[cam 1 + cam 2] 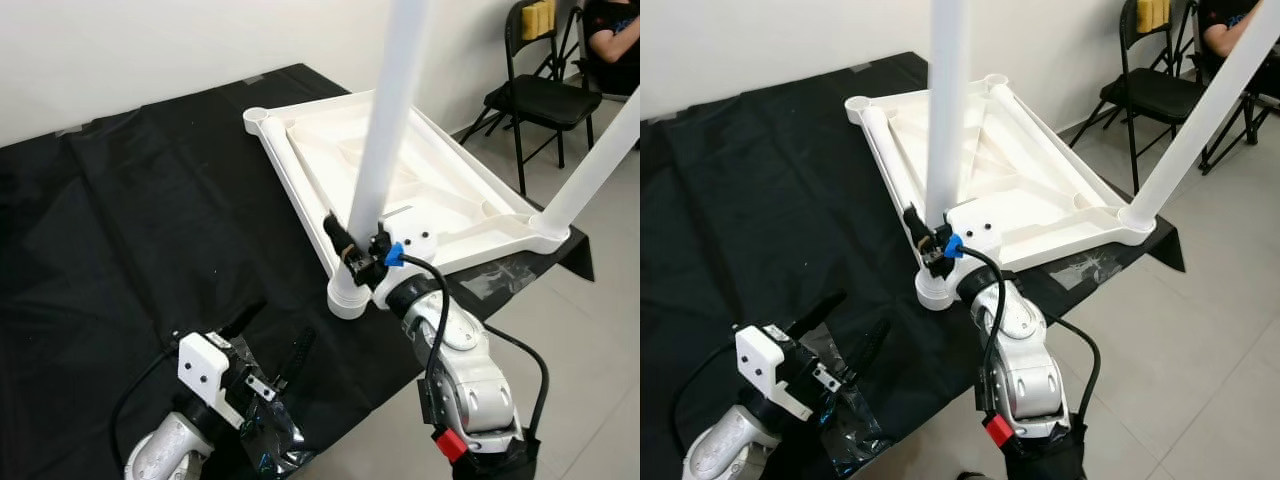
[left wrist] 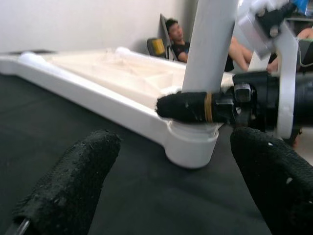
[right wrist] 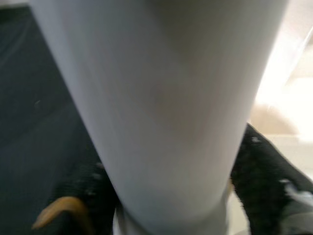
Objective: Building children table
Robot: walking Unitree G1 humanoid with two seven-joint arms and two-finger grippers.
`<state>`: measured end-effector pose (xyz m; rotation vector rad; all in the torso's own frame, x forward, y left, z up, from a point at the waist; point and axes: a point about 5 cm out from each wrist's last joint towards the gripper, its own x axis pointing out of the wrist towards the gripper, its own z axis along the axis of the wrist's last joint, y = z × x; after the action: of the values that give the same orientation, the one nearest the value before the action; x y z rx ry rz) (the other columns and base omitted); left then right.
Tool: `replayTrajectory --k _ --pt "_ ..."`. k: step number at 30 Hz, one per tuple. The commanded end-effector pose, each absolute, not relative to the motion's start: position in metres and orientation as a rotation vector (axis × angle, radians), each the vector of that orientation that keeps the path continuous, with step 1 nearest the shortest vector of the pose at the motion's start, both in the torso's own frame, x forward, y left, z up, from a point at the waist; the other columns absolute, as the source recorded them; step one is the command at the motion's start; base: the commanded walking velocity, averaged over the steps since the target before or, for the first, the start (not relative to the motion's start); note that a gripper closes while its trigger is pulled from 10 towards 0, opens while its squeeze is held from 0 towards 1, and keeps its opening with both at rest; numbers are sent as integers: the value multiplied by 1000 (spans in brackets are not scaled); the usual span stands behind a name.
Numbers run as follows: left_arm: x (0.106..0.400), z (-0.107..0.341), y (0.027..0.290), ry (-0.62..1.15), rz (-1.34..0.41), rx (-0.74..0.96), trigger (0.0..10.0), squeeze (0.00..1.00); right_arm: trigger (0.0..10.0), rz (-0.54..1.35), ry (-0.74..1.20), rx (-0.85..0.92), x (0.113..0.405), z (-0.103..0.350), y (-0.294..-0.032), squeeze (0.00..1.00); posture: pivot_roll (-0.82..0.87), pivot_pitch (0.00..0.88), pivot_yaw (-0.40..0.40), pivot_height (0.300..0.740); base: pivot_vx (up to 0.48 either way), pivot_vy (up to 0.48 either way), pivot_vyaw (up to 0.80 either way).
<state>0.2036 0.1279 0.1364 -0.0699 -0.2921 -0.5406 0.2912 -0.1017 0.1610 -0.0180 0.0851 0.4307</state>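
A white table top point(image 1: 290, 165) lies upside down on a black cloth point(image 1: 130, 220). One white leg point(image 1: 385, 130) stands upright in the near corner socket point(image 1: 347, 297). My right gripper point(image 1: 358, 240) is open around this leg just above the socket; close up, the leg point(image 3: 166, 98) sits between the black fingers point(image 3: 264, 166). A second white leg point(image 1: 600, 165) leans up from the right corner. My left gripper point(image 1: 272, 335) hovers open over the cloth, short of the socket point(image 2: 190, 144), with nothing between its fingers point(image 2: 73, 186).
A crumpled clear plastic bag point(image 1: 265, 430) lies under my left wrist. A black folding chair point(image 1: 545, 95) and a seated person point(image 1: 610, 30) are at the far right on the tiled floor point(image 1: 590, 330). Two far corner sockets point(image 1: 256, 118) are open.
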Motion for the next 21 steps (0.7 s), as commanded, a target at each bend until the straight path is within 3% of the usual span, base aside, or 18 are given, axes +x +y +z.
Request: replayTrajectory --k 1,7,8,9,10,21 --pt "202 131 127 -269 -543 -67 10000 0 10000 634 -15 23 295 188 -95 1000 12 194 -35 740 0 0 0" --pt "202 131 126 -270 -549 -70 10000 0 10000 946 -59 -67 297 207 -100 1000 23 194 -39 740 0 0 0" --pt "202 131 125 -271 -549 -71 10000 0 10000 1040 -41 -140 298 208 -106 416 26 195 -38 740 0 0 0" --pt "201 131 125 -271 -549 -71 10000 0 10000 1096 -25 -187 299 209 -111 416 29 195 -39 740 0 0 0" --pt "201 131 125 -272 -549 -72 10000 0 10000 1125 -16 -216 305 212 -118 0 36 197 -41 740 0 0 0" --pt "196 131 124 -265 -547 -71 10000 0 10000 1279 -57 -296 338 257 -141 0 64 205 -39 740 0 0 0"
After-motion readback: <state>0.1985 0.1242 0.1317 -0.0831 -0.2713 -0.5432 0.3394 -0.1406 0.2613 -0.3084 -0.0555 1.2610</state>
